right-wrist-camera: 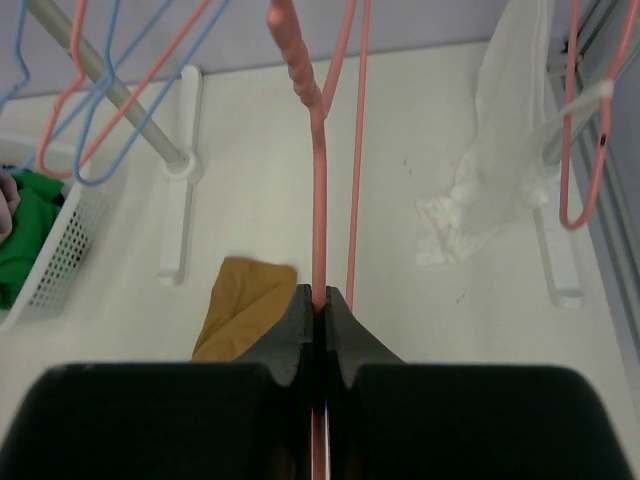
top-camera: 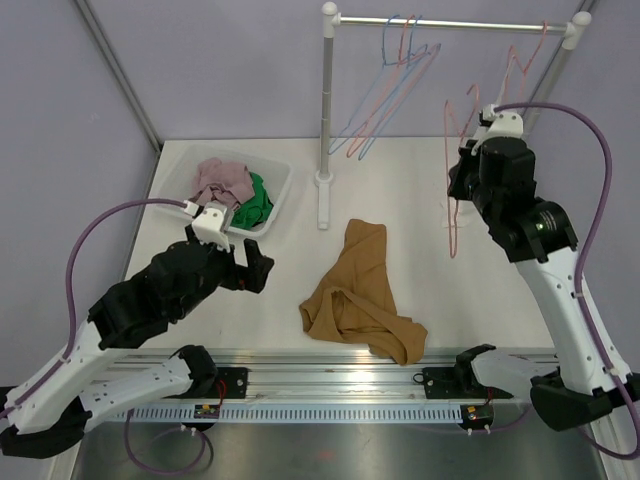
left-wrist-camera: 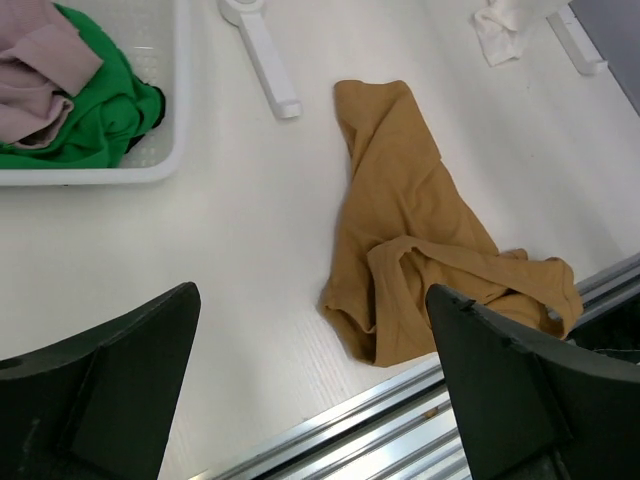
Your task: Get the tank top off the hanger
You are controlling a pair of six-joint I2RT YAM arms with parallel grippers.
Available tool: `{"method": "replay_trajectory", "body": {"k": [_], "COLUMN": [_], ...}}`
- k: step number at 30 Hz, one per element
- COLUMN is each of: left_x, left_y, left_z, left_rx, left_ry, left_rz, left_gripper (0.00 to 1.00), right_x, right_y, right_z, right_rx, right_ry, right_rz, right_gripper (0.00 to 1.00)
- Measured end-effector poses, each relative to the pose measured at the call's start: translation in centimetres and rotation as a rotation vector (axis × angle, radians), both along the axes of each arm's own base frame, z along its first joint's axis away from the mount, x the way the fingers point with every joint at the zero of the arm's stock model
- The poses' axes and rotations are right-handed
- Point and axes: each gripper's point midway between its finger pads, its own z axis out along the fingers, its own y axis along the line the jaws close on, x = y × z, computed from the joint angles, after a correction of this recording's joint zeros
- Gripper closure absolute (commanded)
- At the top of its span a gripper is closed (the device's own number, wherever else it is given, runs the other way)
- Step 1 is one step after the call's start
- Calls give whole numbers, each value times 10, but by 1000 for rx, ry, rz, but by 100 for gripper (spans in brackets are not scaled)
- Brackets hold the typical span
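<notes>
While one tank top (top-camera: 355, 295) lies on table (top-camera: 400, 200), left tool (top-camera: 252, 265) gapes wide; right tool (right-wrist-camera: 321, 300) clamps one pink hanger (right-wrist-camera: 318, 200).

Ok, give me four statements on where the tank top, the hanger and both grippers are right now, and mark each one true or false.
1. The tank top lies crumpled on the table, off any hanger. True.
2. The left gripper is shut on the tank top. False: its jaws stand wide open and hold nothing.
3. The right gripper is shut on the pink hanger. True.
4. The tank top sits in the basket. False: the basket holds a green garment and a pink garment; the tank top lies outside it.
</notes>
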Motion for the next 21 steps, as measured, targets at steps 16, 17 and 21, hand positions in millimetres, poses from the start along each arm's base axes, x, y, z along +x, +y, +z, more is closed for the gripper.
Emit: {"method": "replay_trajectory", "body": {"k": [16,17,21], "left_x": [-7,-7,-6], "left_y": [49,49,48], "left_z": [-33,-33,-35], "left_rx": [33,35,37], "left_ry": [-56,-55,-53], "left_rz": [112,111,107], "left_gripper": [1,1,1], "right_x": [152,159,185], "right_y": [-6,-5,-1], "right_z": [57,59,70], "right_rx": [-43,-49,-54], "right_ry": [-43,-47,-85], "right_rz": [-26,-23,-15], "right_gripper": [100,100,100]}}
